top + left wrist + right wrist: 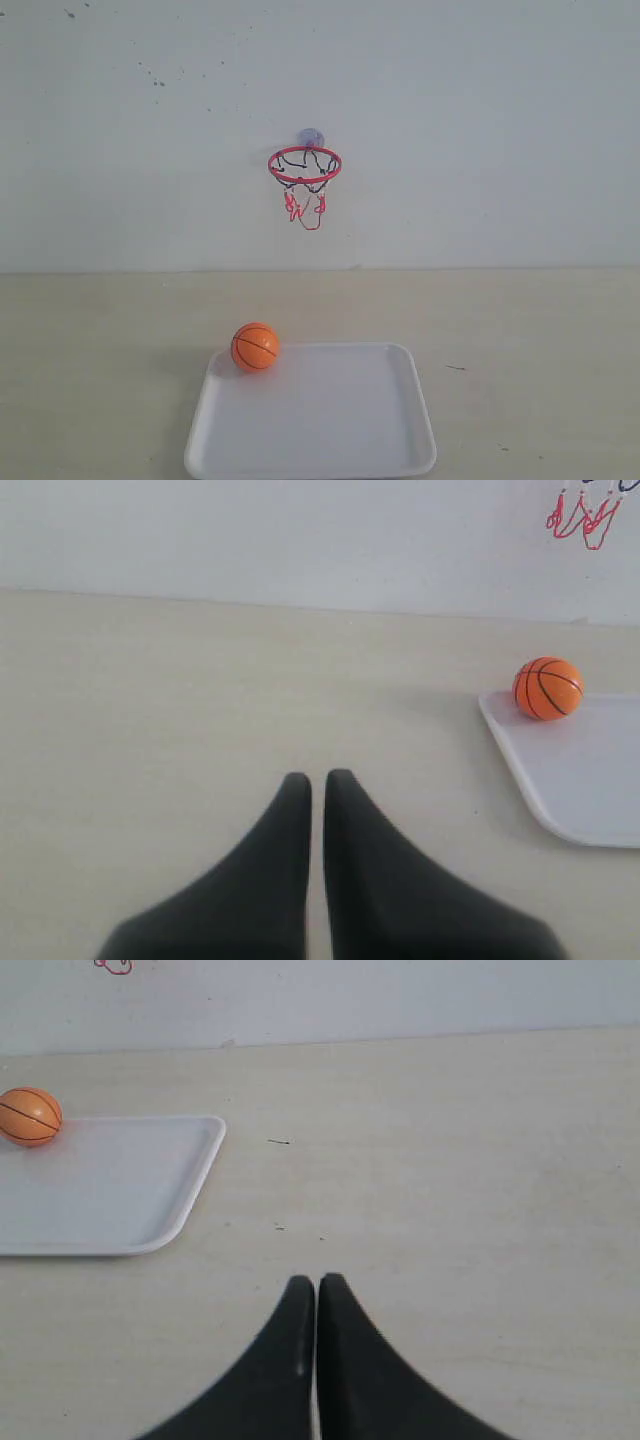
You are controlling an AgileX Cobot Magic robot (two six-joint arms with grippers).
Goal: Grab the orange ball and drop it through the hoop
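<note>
The orange ball rests at the far left corner of the white tray. On the back wall above hangs the hoop, a red ring with a string net and a purple suction cup; only net ends show in the left wrist view. My left gripper is shut and empty over the bare table, well to the left of the ball. Shut with nothing in it, my right gripper hovers over the table to the right of the tray. Neither arm shows in the exterior view.
The white tray lies near the table's front edge, with its near end just inside the bottom of the exterior view. The beige table meets the white wall behind. A small dark speck lies right of the tray.
</note>
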